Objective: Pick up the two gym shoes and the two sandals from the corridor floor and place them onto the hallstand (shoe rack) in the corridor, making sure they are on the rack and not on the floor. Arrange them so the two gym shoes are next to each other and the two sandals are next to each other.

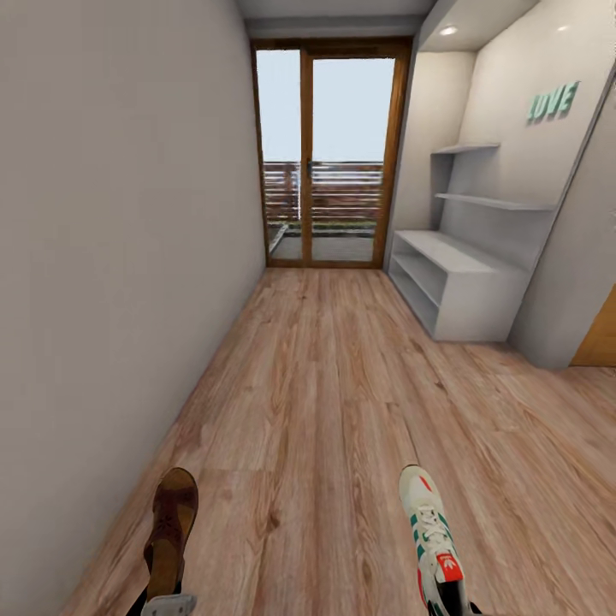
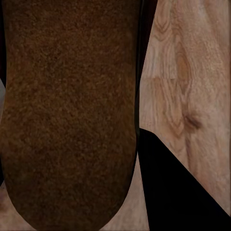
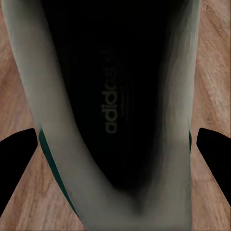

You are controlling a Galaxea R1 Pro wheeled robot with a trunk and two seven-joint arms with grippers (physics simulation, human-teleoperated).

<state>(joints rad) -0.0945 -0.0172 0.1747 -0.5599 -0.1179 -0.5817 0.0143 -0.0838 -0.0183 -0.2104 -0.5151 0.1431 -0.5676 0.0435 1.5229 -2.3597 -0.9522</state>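
Note:
One dark brown sandal (image 1: pixel 171 526) hangs low over the corridor floor (image 1: pixel 325 411) at lower left, my left gripper (image 1: pixel 168 604) shut on its heel end. In the left wrist view the sandal (image 2: pixel 72 110) lies close against a black finger (image 2: pixel 178 192). One cream gym shoe (image 1: pixel 432 535) with green stripes and a red tongue label is held at lower right by my right gripper (image 1: pixel 451 609). Black fingers (image 3: pixel 17 163) flank the gym shoe (image 3: pixel 72 159) in the right wrist view, its dark insole facing the camera. The pale grey hallstand (image 1: pixel 466 295) stands ahead on the right, shelves bare.
A plain grey wall (image 1: pixel 111 257) runs along the left. A wood-framed glass door (image 1: pixel 329 154) closes the corridor's far end. Stepped wall shelves (image 1: pixel 492 203) and green LOVE letters (image 1: pixel 553 101) sit above the bench. A wooden door (image 1: pixel 601 342) edges in at right.

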